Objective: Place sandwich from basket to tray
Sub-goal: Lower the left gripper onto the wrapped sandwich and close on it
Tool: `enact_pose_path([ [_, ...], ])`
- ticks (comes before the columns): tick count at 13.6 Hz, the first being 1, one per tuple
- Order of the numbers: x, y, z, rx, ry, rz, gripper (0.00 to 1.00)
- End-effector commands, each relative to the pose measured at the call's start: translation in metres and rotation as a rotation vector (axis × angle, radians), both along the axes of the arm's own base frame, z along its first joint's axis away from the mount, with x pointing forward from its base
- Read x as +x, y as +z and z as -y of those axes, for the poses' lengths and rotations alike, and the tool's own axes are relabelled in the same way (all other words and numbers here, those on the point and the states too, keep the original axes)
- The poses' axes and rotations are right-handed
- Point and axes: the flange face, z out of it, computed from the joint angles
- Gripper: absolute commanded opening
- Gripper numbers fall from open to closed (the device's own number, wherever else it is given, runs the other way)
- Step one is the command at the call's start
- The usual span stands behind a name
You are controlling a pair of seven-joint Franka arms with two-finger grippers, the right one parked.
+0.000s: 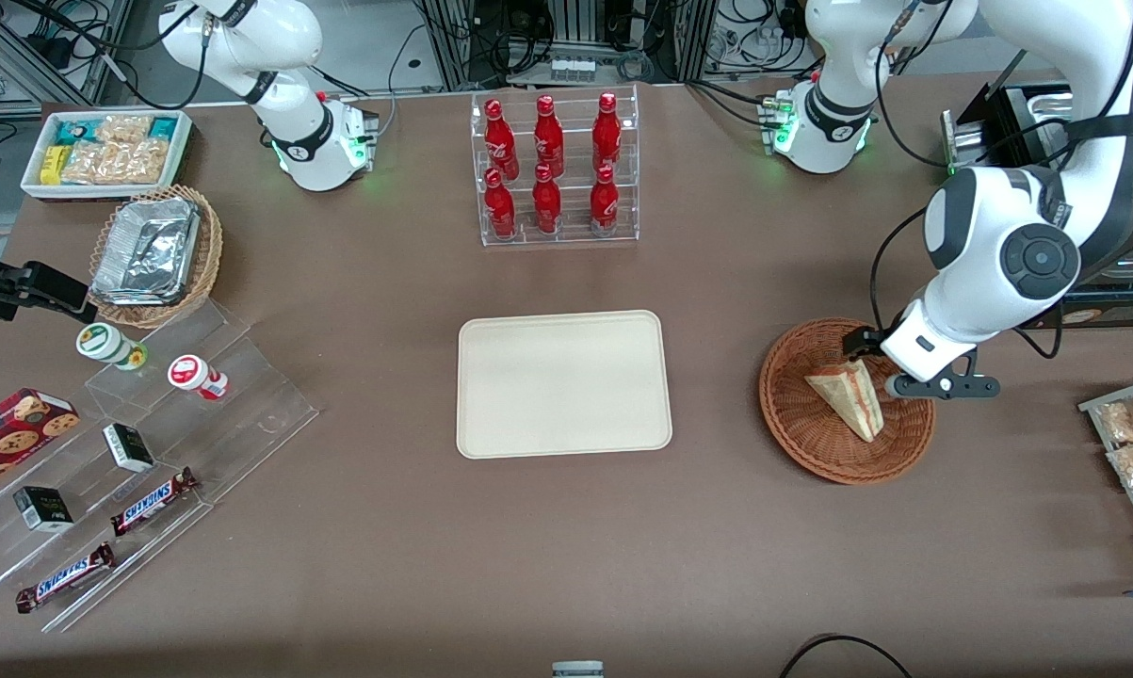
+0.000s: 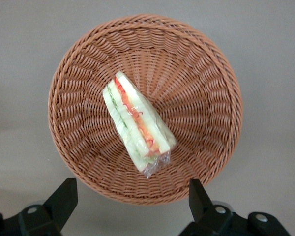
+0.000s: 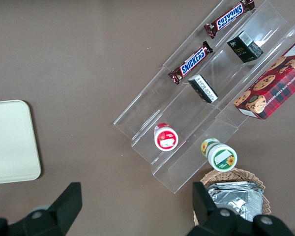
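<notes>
Brown table (image 1: 717,565), cabling at its twelve o'clock edge. Open gripper (image 2: 132,199) hovers above basket (image 2: 78,147); sandwich (image 2: 137,123) lies in the basket, below its spread fingers (image 2: 64,196).

My gripper (image 2: 130,201) hangs over the basket (image 2: 83,73), its matt black plastic fingers (image 2: 64,196) spread wide. The basket is woven wicker, reddish-brown, ribbed and rough. In it lies the sandwich (image 2: 137,123), soft pale bread under a thin, clear, shiny wrap that crinkles at one end. The tray (image 1: 563,383) at the table's middle looks smooth, matt cream plastic. The table (image 1: 566,546) wears a dull brown covering with no shine. Near the table's edge farthest from the front camera, glossy red bottles (image 1: 547,160) stand in a clear acrylic rack (image 1: 623,235). Crumpled foil trays (image 1: 147,250) glint in a tan wicker basket (image 1: 210,250).
</notes>
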Motion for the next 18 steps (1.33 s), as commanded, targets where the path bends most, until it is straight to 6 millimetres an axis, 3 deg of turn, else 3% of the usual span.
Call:
enact_pose_path([
  [1, -0.007, -0.018, 0.003, 0.001, 0.196, 0.055, 1.00],
  [3, -0.012, -0.033, 0.002, -0.003, 0.367, 0.092, 1.00],
  [7, -0.011, -0.057, 0.002, 0.009, 0.540, 0.071, 1.00],
  [16, -0.008, -0.107, 0.002, 0.013, 0.545, 0.044, 1.00],
  [17, -0.008, -0.109, 0.002, 0.013, 0.549, 0.042, 0.80],
  [18, -0.008, -0.109, 0.002, 0.014, 0.558, 0.043, 0.33],
])
